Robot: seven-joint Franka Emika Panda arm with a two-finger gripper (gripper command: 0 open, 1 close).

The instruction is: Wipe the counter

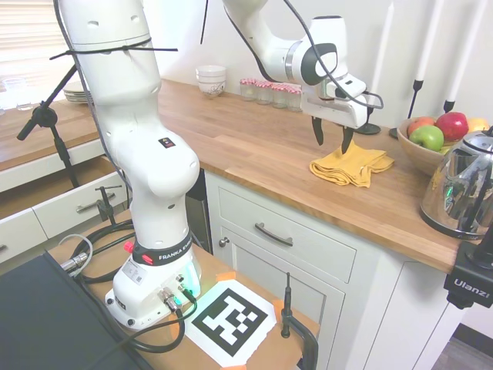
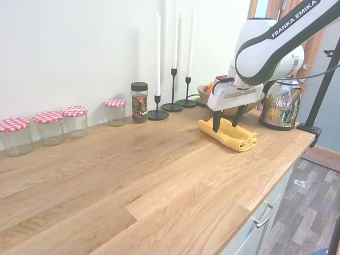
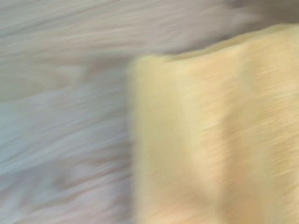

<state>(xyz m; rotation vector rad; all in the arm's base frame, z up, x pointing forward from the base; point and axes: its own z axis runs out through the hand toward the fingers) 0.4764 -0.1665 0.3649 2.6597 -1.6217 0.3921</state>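
I am hovering the pincer (image 1: 332,142), fingers spread and holding nothing, directly above the yellow cloth (image 1: 352,166) lying on the counter (image 1: 254,154). I judge this the pick-up step; next I am lowering onto the cloth and closing.

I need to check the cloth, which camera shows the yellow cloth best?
The second exterior view: the whole folded cloth shows sharply beneath the open gripper. The first exterior view shows it smaller; the wrist view, a blurred part.
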